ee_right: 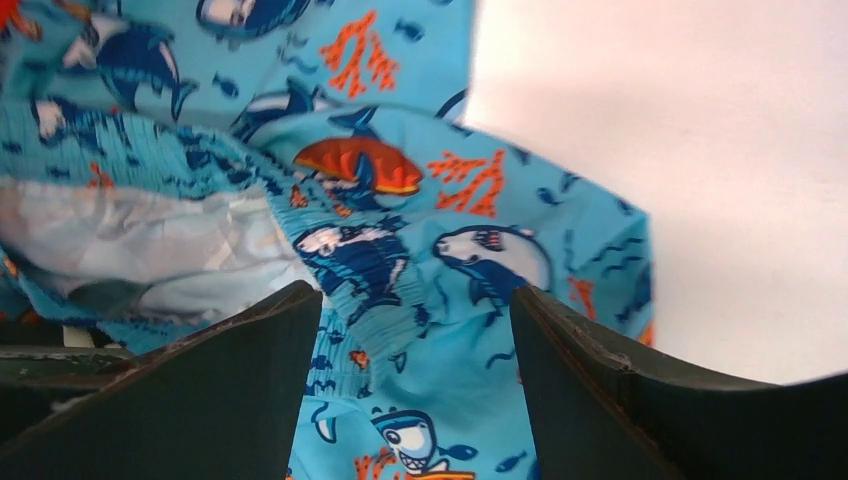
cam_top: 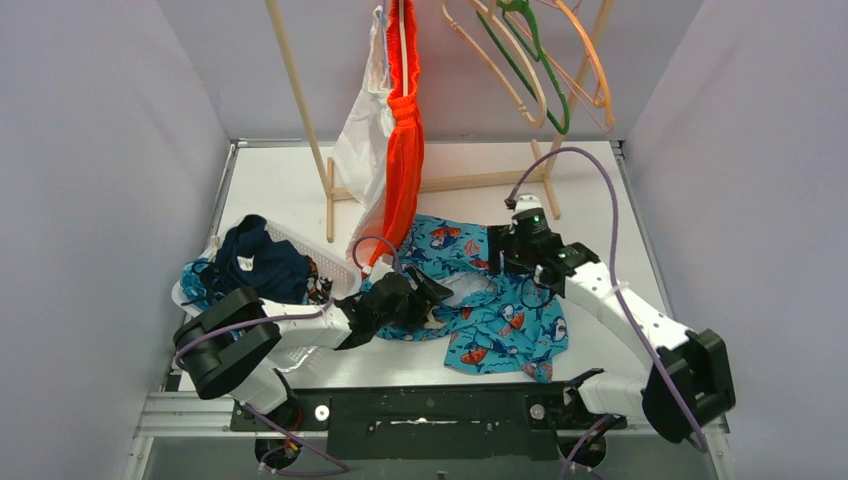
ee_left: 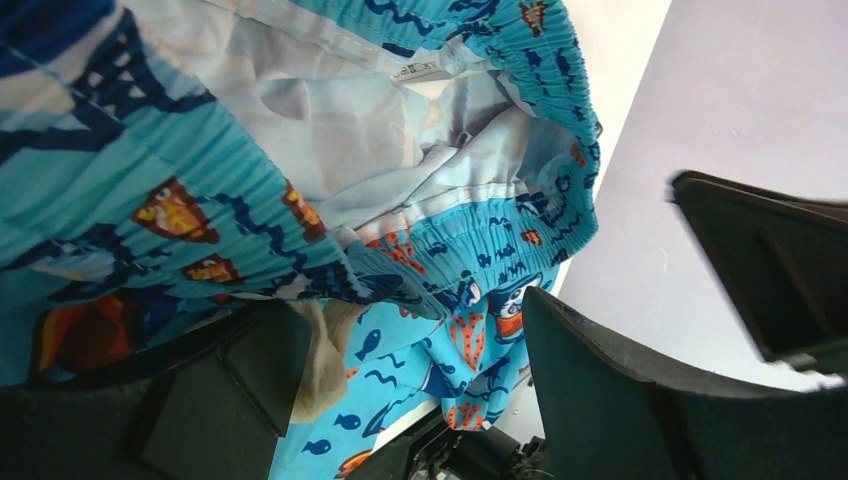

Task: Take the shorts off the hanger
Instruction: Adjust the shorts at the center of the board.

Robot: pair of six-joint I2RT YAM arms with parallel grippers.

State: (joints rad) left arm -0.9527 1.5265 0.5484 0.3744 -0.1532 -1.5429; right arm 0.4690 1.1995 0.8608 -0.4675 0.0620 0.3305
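Shorts nearest the jaws: teal shark-print shorts point(cam_top: 505, 325), off the rack and lying rumpled on the table point(cam_top: 280, 180), stretched between both grippers.

Left gripper point(cam_top: 425, 298): jaws spread, not clamped. The elastic waistband runs through the gap and pale lining drapes over one finger point(ee_left: 230, 400). Looks like cloth resting on it, not pinched.

Right gripper point(cam_top: 500, 250): jaws also wide apart, with a waistband fold sitting in the gap and bare table past the fabric edge ahead of them. Nothing gripped on either side. My read: this pair is down, so it needs no holding.

Bright orange shorts point(cam_top: 403, 150) hang above and beyond both sets of jaws, their lower end close beside the left gripper, bunched on the wooden rack point(cam_top: 296, 100) with a white garment point(cam_top: 362, 140) touching their side. How they're hooked on is cut off at the frame edge. I'd judge that's the remaining job.

Navy shorts point(cam_top: 262, 262) sit piled in the basket point(cam_top: 325, 262), outboard of the left jaws. Empty hangers point(cam_top: 540, 75) hang high beyond the right jaws.

Risk: the lining on the left finger may drag along when that arm lifts. I'd back out low first.
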